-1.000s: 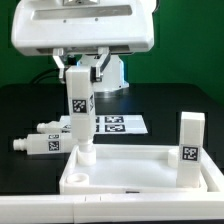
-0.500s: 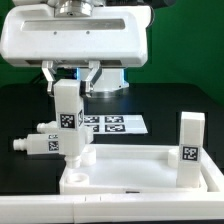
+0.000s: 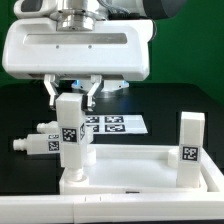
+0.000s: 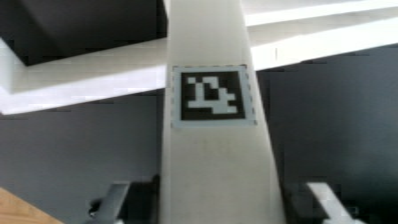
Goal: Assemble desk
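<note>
1. The claw (image 3: 72, 99) pinches an upright white leg (image 3: 70, 138) near its top, one finger pressed on each side.
2. The leg's lower end sits in the corner socket of the tabletop (image 3: 140, 186) on the exterior view's left.
3. The tabletop lies at the bench's (image 3: 190, 100) near edge. A second leg (image 3: 188, 148) stands upright at its corner on the exterior view's right.
4. Loose legs (image 3: 38, 145) lie on the bench beside the tabletop.

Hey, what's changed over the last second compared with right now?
The gripper, shut on a leg, came down and slightly toward the exterior view's left, lowering the leg to a corner of the tabletop. The standing leg, two lying legs and marker board stayed put.
</note>
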Available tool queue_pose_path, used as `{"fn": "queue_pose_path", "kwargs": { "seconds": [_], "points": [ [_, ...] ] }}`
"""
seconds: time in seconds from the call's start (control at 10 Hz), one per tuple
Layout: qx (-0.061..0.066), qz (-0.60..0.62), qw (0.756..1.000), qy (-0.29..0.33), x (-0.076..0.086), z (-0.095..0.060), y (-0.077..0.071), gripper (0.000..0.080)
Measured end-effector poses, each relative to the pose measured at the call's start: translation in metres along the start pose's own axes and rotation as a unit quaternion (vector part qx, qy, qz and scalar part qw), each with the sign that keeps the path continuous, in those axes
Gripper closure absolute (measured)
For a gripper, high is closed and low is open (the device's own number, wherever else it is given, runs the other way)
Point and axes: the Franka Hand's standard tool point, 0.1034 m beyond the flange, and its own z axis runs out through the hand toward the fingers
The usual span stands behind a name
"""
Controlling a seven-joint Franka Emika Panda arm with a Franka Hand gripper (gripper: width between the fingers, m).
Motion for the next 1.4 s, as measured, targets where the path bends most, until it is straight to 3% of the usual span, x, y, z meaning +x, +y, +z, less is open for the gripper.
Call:
{"fn": "queue_pose_path", "kwargs": {
  "seconds": [0.7,1.0,1.3,1.4],
  "points": [
    [-0.004,-0.001,1.000,-0.006,-0.013,0.009,-0.002,0.0514],
    [-0.016,-0.007,1.000,0.018,-0.017,0.011,-0.002,0.0514],
    [-0.012,-0.005,1.000,0.008,-0.019,0.013,-0.003,0.0495],
    [-0.003,-0.002,1.000,-0.011,-0.021,0.014,-0.007,0.0291]
  ]
}}
